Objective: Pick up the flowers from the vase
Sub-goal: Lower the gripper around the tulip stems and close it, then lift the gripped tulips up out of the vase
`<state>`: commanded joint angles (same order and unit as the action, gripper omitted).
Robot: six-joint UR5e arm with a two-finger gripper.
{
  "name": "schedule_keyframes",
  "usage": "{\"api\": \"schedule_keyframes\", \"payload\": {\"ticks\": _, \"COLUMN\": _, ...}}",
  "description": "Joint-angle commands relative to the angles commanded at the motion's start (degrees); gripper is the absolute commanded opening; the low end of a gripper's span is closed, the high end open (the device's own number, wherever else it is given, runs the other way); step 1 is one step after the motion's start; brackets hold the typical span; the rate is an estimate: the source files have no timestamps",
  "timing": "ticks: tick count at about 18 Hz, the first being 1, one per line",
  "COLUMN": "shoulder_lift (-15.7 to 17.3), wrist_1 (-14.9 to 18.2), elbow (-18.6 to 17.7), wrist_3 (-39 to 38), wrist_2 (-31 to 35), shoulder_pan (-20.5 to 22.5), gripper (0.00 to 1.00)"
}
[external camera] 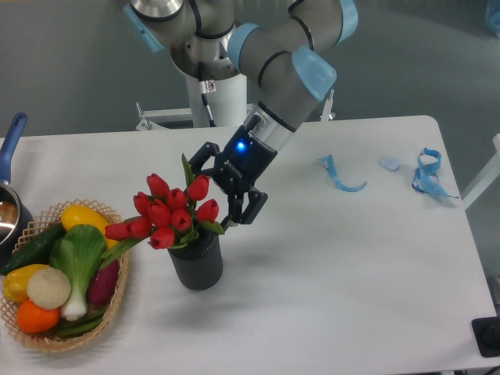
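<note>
Fingers (pixel 239 219) black and angular, spread apart, straddling the upper right of the flowers (pixel 170 211) without clamping. Flowers: glossy red buds, green leaves, standing in the vase (pixel 197 260), a dark ribbed cylinder on the smooth white worktop (pixel 336 273). Arm slants down from upper right.

Surface: I am looking at a white table (pixel 336 258) with rounded corners.
Vase: the dark ribbed vase (pixel 197 258) is standing upright on it, at about 8 o'clock from the centre.
Basket: a wicker basket (pixel 47 334) of toy vegetables is sitting at 9 o'clock, by the left edge.
Pot: a blue-handled pot (pixel 9 199) is showing at 10 o'clock, cut off by the frame.
Ribbons: blue ribbon scraps (pixel 426 175) are lying at 2 o'clock.
</note>
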<state>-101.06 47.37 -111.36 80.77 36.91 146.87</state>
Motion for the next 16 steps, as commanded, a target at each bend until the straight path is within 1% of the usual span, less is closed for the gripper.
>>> {"api": "schedule_keyframes", "payload": {"ticks": 2, "shoulder_lift": -0.3, "wrist_1": -0.2, "elbow": 0.1, "wrist_3": 0.0, "wrist_2": 0.0, "shoulder_pan": -0.8, "gripper": 1.00}}
{"api": "schedule_keyframes", "payload": {"ticks": 4, "shoulder_lift": -1.2, "wrist_1": -0.2, "elbow": 0.4, "wrist_3": -0.9, "wrist_2": 0.3, "shoulder_pan": -2.2, "gripper": 1.00}}
{"api": "schedule_keyframes", "payload": {"ticks": 11, "shoulder_lift": -0.8, "wrist_1": -0.2, "elbow": -0.3, "wrist_3": -1.9, "wrist_2": 0.4, "shoulder_pan": -3.2, "gripper": 1.00}}
{"api": "schedule_keyframes", "payload": {"ticks": 12, "shoulder_lift": -0.8, "wrist_1": -0.2, "elbow": -0.1, "wrist_3": -2.0, "wrist_2": 0.4, "shoulder_pan": -3.2, "gripper": 0.98}}
{"api": "schedule_keyframes", "payload": {"ticks": 15, "shoulder_lift": -0.7, "wrist_1": -0.2, "elbow": -0.1, "wrist_3": -2.0, "wrist_2": 0.4, "shoulder_pan": -3.2, "gripper": 0.69}}
{"api": "schedule_keyframes", "payload": {"ticks": 16, "shoulder_lift": -0.6, "wrist_1": -0.2, "elbow": -0.2, "wrist_3": -2.0, "wrist_2": 0.4, "shoulder_pan": -3.2, "gripper": 0.58}}
